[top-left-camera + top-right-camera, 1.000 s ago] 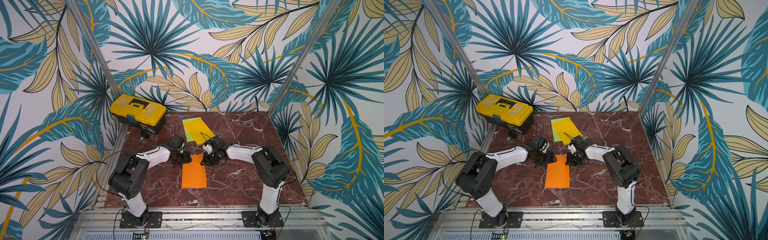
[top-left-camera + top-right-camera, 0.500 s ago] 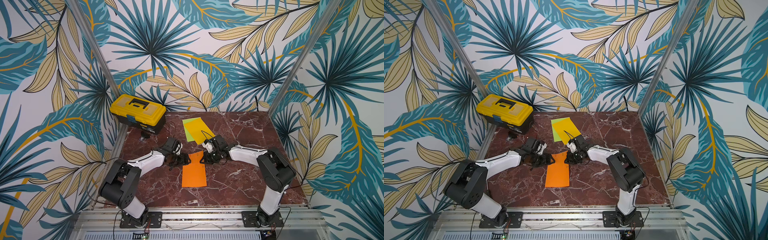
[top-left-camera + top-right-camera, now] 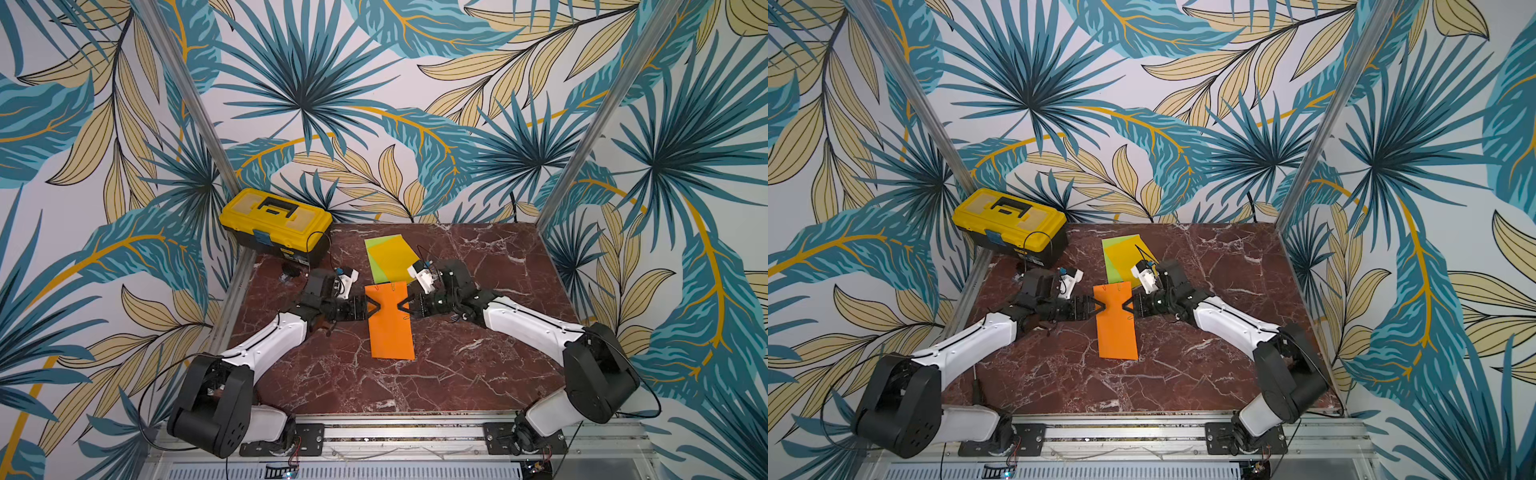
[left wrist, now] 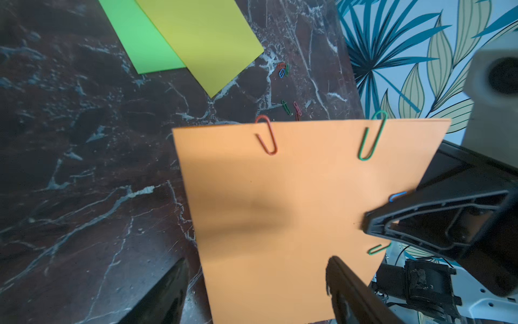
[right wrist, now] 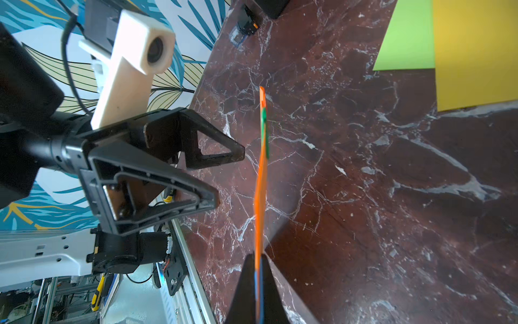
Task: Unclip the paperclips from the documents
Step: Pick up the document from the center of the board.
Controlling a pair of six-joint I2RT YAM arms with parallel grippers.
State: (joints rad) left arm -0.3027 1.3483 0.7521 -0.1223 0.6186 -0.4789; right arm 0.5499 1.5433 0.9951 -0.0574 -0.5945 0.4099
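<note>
Pinching the orange sheet point(image 3: 390, 328) is right gripper point(image 3: 400, 306); left gripper point(image 3: 376, 308) gapes alongside.

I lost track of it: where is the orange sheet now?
In both top views the orange sheet is mid-table between the left gripper and the right gripper pinching its edge, near the yellow sheet.

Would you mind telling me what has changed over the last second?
The right gripper, shut on the orange sheet, has raised it slightly. The left gripper stands open beside its opposite edge, and that arm's elbow has dropped. The green sheet, yellow sheet and toolbox stayed put.
</note>
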